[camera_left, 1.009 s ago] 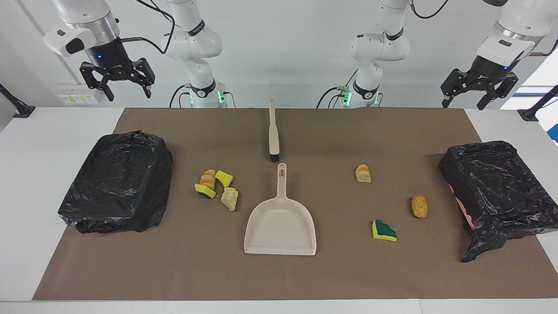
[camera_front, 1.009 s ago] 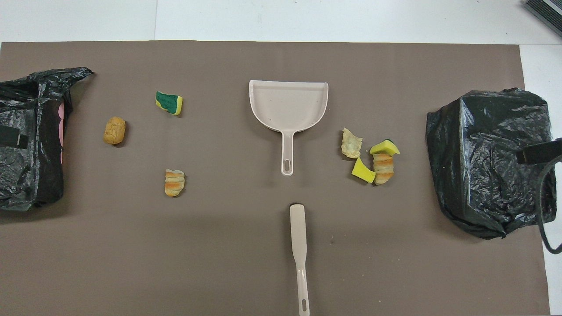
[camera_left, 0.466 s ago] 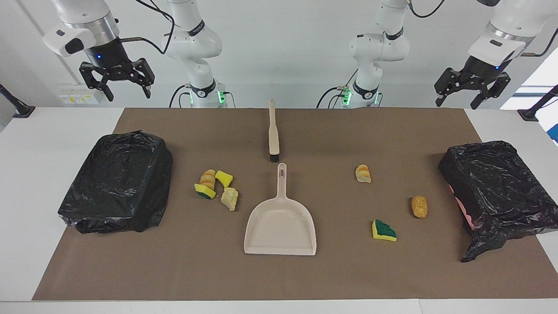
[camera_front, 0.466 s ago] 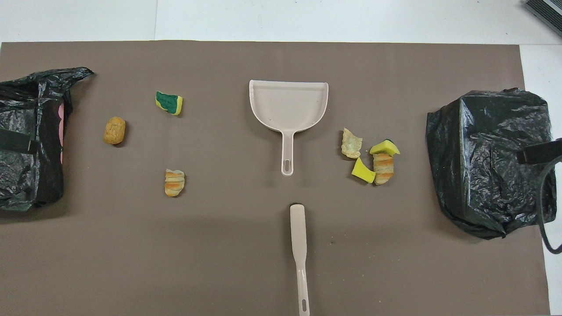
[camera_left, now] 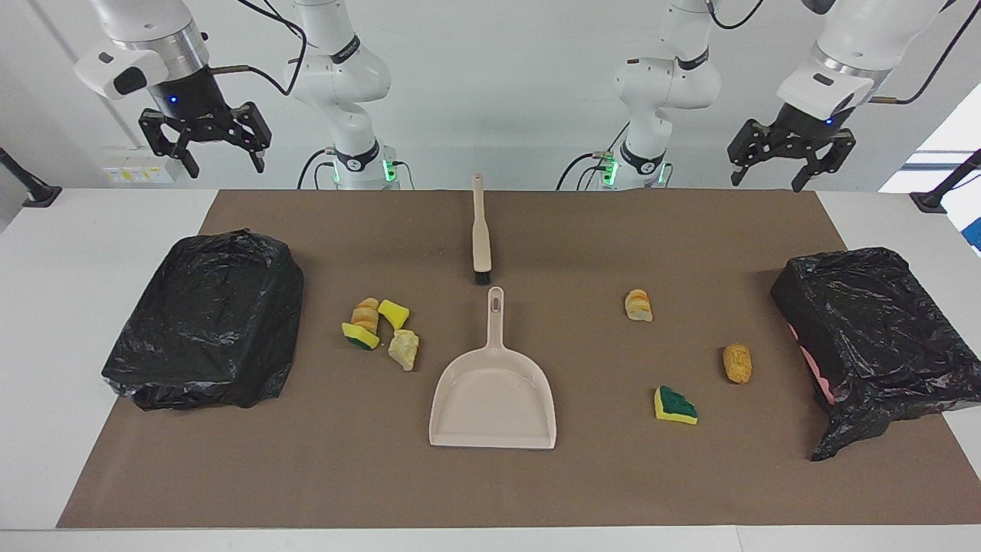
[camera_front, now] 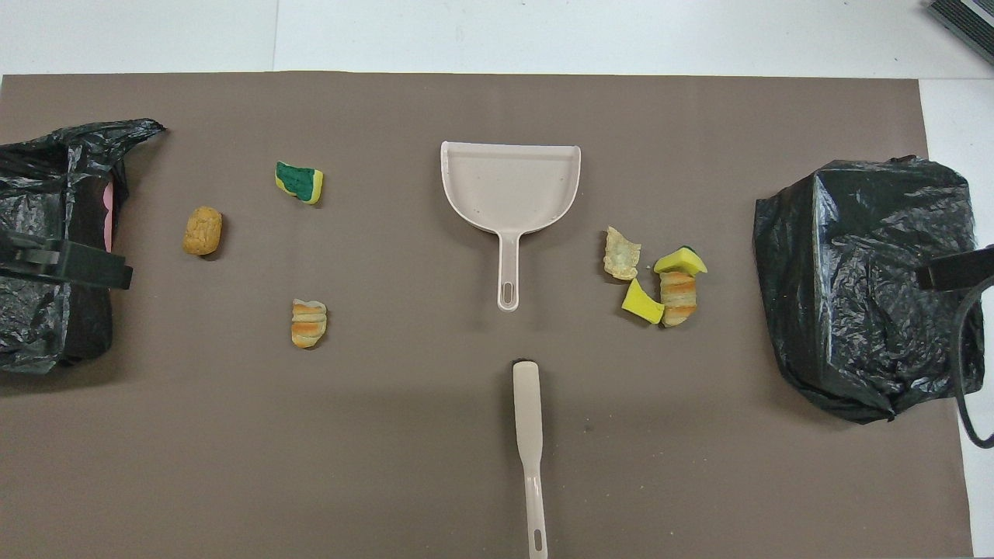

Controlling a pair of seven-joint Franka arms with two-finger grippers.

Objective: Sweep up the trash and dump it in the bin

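Observation:
The trash lies on a brown mat. Several sponge and bread scraps (camera_left: pixel 379 330) (camera_front: pixel 660 283) cluster toward the right arm's end, beside a black-bagged bin (camera_left: pixel 207 322) (camera_front: pixel 866 279). Toward the left arm's end lie a bread roll (camera_left: pixel 638 305) (camera_front: pixel 309 323), a tan lump (camera_left: pixel 737 363) (camera_front: pixel 203 230) and a green-and-yellow sponge (camera_left: pixel 674 405) (camera_front: pixel 299 181), by another bagged bin (camera_left: pixel 874 337) (camera_front: pixel 46 233). My left gripper (camera_left: pixel 766 182) hangs open and empty, high over the bagged bin on its side. My right gripper (camera_left: pixel 228 167) waits open and empty, high at its own end.
A beige dustpan (camera_left: pixel 493 399) (camera_front: pixel 509 186) lies mid-mat, its handle pointing at the robots. A beige brush (camera_left: pixel 480 230) (camera_front: pixel 530 435) lies in line with it, nearer to the robots, bristles toward the pan. White table borders the mat.
My left gripper has swung in from its end of the table toward the middle, staying high. The right gripper, the trash, pan and brush have not moved.

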